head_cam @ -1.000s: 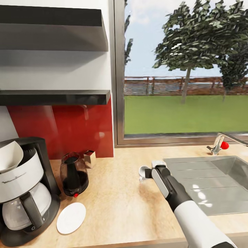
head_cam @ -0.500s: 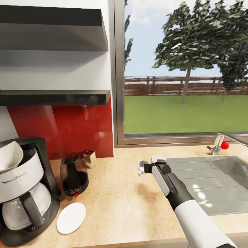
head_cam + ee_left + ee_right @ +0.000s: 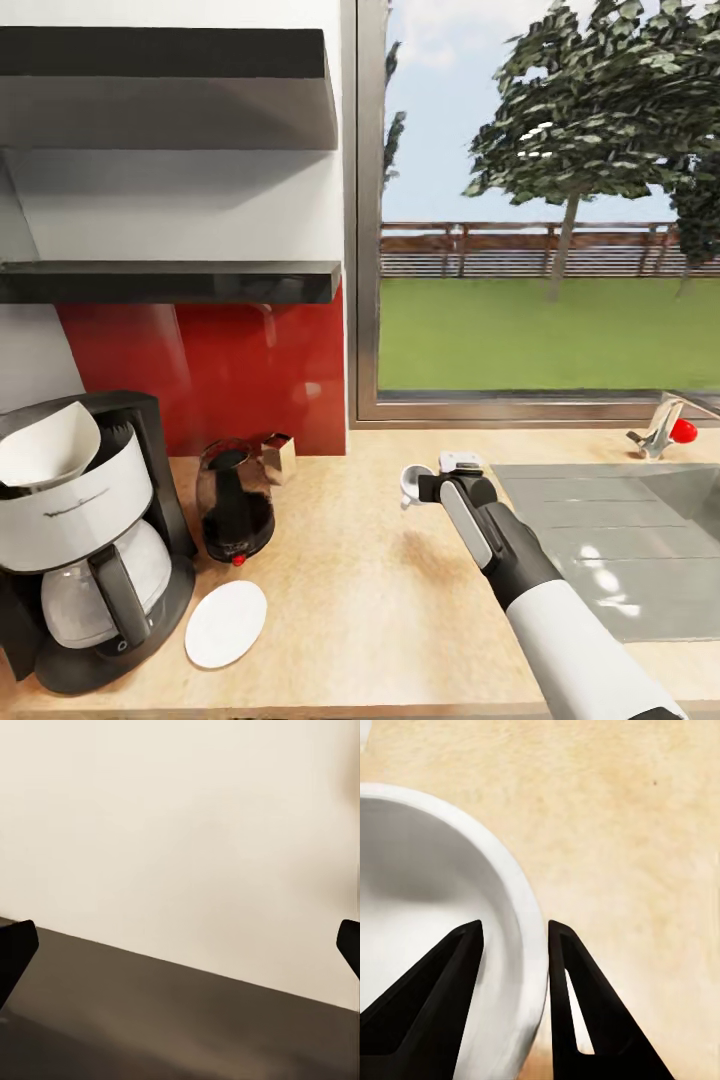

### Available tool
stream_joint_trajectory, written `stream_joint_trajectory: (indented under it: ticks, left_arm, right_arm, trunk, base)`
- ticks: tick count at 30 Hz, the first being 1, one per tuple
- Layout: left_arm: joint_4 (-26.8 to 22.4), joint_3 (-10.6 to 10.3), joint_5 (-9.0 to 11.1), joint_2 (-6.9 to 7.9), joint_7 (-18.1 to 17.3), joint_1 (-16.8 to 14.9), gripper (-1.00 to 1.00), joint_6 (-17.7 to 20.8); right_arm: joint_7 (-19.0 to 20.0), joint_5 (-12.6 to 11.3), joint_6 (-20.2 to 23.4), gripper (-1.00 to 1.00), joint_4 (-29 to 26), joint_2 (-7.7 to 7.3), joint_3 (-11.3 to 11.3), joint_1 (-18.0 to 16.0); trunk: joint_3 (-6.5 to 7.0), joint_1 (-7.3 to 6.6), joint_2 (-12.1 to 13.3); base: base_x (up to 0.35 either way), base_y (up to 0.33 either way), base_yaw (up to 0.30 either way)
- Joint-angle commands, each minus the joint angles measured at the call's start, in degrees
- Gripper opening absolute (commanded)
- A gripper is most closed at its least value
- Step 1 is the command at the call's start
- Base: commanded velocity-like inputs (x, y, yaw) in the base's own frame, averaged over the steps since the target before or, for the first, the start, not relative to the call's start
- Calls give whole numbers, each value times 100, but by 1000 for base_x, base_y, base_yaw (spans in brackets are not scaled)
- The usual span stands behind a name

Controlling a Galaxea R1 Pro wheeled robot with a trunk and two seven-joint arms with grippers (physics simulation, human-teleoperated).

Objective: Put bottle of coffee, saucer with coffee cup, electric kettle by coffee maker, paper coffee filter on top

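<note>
The black and white coffee maker (image 3: 85, 540) stands at the left on the light-wood kitchen countertop (image 3: 360, 610), with the white paper coffee filter (image 3: 45, 445) in its top. The dark glass electric kettle (image 3: 238, 500) stands beside it. Behind the kettle, a small open box sits against the red backsplash. The white saucer (image 3: 226, 623) lies flat in front of the kettle. My right gripper (image 3: 428, 487) holds the white coffee cup (image 3: 413, 483) a little above the counter, its fingers (image 3: 585, 1012) shut on the cup's rim (image 3: 521, 922). My left gripper (image 3: 180, 945) is open, facing a pale wall.
The black kitchen shelf (image 3: 170, 282) hangs above the coffee maker, under a second black slab (image 3: 160, 55). A steel sink (image 3: 620, 540) with a faucet (image 3: 665, 432) lies right of my right arm. A window fills the back wall.
The right gripper has lifted the cup slightly off the counter. The head camera has then turned left, so the whole scene sits further right in the picture.
</note>
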Motion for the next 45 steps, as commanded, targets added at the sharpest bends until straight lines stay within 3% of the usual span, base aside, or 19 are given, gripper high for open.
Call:
stream_joint_trajectory:
  ticks: [1, 27, 36, 45]
  left_arm:
    - [-5, 7, -16, -1, 14, 1, 100, 21]
    - [-5, 10, -7, -2, 26, -1, 100, 30]
    - [-5, 9, -14, -2, 26, 7, 100, 30]
    - [-5, 8, -15, -2, 26, 8, 100, 30]
  right_arm:
    - [-53, -64, 6, -100, -4, -2, 9, -2]
    - [-53, -64, 6, -100, 8, -2, 4, -2]
    - [-59, -64, 6, -100, 5, -8, -8, -2]
    - [-61, -56, 6, -100, 5, -12, -6, -2]
  trunk:
    - [0, 2, -3]
    - [0, 2, -3]
    - [0, 2, -3]
    - [0, 2, -3]
  base:
    - [-34, 0, 269]
    - [-298, 88, 278]
    - [-62, 275, 278]
    - [0, 34, 211]
